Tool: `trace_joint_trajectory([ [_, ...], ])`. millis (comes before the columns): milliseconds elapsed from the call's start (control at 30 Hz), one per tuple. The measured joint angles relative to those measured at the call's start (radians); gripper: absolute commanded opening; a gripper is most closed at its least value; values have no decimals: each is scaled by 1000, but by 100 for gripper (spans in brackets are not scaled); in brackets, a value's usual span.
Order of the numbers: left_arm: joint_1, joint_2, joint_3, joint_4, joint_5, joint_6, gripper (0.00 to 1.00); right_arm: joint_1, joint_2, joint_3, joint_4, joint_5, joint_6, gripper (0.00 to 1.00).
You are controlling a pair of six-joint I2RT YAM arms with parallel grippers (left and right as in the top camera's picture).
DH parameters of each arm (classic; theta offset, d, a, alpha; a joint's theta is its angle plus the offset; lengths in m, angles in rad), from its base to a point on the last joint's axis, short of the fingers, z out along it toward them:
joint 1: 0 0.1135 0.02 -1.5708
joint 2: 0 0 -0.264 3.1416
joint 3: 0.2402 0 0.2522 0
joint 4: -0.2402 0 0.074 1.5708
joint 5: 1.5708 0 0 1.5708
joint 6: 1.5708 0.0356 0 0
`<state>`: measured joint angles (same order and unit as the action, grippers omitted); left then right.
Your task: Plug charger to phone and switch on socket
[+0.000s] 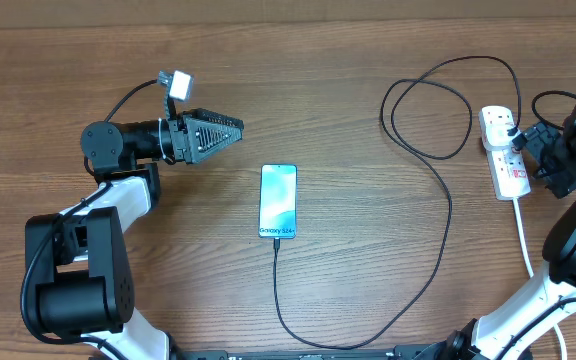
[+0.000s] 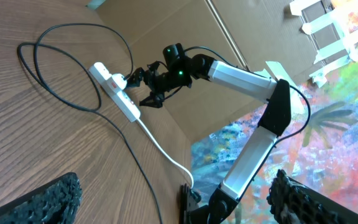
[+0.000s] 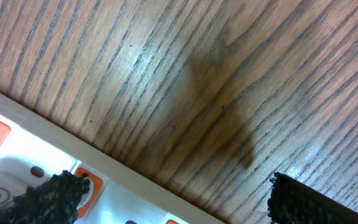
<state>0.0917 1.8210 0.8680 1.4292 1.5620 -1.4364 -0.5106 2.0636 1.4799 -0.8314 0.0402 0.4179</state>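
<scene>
The phone [image 1: 278, 200] lies flat mid-table, screen lit teal. The charger [image 1: 449, 222], a thin black cable, has its tip in the phone's bottom edge. It loops along the front and up the right side to a white plug in the socket [image 1: 504, 152]. The socket is a white power strip at the far right, also seen in the left wrist view [image 2: 120, 93]. My right gripper [image 1: 521, 143] is open over the socket. In the right wrist view its left finger rests on a red-marked switch [image 3: 82, 183]. My left gripper [image 1: 233, 130] is open, empty, up and left of the phone.
The socket's thick white cord [image 1: 523, 235] runs from the strip toward the front right edge. The charger forms loose loops [image 1: 428, 110] at the back, left of the socket. A cardboard wall [image 2: 185, 37] stands behind the table.
</scene>
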Motion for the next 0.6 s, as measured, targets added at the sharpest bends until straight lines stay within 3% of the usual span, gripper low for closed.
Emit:
trace_joint_trajectory([
  [600, 0, 0, 0, 0, 0, 0, 100, 13, -11, -1, -71, -59, -30, 100],
])
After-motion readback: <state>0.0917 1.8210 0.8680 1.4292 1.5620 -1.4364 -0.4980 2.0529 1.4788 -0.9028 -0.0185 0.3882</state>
